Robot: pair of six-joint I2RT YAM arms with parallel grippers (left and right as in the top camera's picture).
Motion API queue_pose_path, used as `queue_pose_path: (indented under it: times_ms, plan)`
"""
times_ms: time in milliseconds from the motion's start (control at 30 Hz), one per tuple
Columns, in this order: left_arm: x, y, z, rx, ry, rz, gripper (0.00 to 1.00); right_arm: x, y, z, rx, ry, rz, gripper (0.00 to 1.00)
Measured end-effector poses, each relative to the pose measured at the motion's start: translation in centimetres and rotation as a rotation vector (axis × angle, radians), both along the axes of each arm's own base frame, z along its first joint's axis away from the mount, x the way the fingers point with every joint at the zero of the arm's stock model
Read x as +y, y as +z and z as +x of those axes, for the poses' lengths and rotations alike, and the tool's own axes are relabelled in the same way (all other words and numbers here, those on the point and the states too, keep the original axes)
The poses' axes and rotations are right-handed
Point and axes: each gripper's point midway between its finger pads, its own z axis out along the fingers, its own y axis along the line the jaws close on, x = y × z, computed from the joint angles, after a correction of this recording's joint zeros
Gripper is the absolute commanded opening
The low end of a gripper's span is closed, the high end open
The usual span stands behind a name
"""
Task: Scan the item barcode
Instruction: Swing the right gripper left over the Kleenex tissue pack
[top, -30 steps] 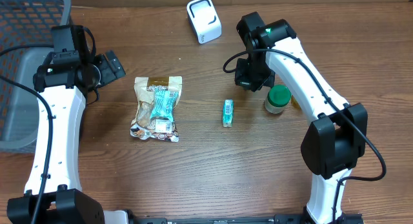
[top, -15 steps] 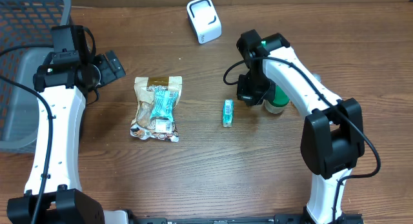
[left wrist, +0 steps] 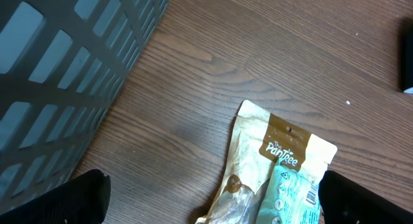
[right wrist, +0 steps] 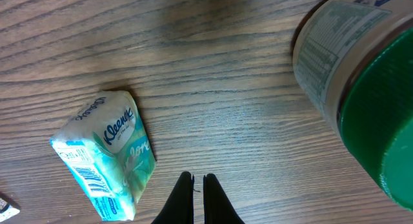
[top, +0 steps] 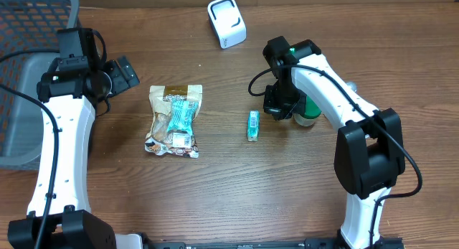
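Basket (top: 21, 77): grey plastic lattice, at table's 10 o'clock edge.
Left claw (top: 123, 72): spread wide, empty, at 10 o'clock of pouch.
Pouch (top: 174, 121): crinkled tan-and-teal bag, flat, bare wood all round.
Scanner (top: 226, 22): white rounded block, 12 o'clock, near far edge.
Pack (top: 253, 125): soft teal tissue packet, barcode showing, flat mid-table, edges free.
Right claw (right wrist: 198, 185): tips pressed together, empty, near pack's 2 o'clock, not touching.
Jar (top: 310, 109): round, green lid, close at claw's 3 o'clock.
Table (top: 237, 191): wood grain, bare toward 6 o'clock.
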Motion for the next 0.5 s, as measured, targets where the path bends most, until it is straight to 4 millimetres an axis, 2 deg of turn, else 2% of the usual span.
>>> queue_pose_path:
  times_ms: [500]
  plan:
    - [0.00,0.01,0.00,0.000,0.000,0.000,1.00,0.24,-0.14,-0.54,0.019,0.005,0.005,0.04]
